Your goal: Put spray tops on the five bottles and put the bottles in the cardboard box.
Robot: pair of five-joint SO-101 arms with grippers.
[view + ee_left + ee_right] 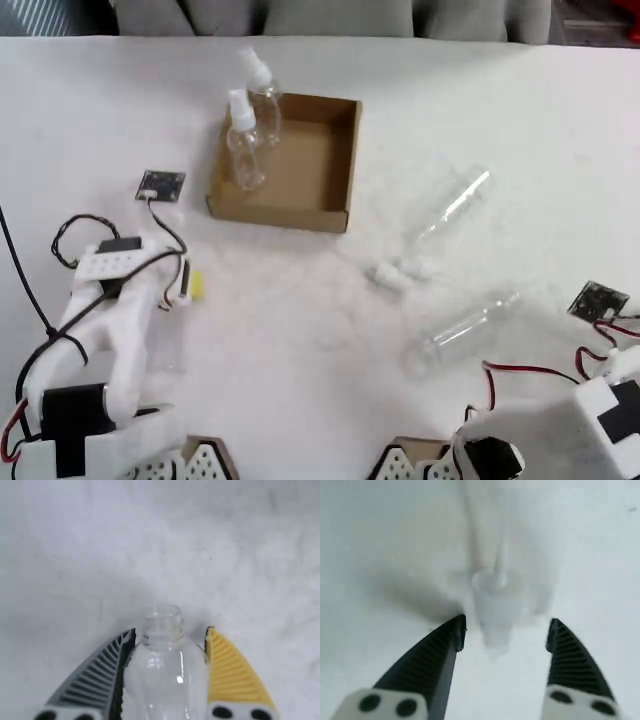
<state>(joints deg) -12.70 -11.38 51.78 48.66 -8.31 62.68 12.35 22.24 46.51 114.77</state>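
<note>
Closely, ribbed fingers (100, 680) against clear bottle (162, 675)

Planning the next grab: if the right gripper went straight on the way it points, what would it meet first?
The right gripper, open, would probably meet the spray top first, just ahead of it; depth is unclear.
</note>
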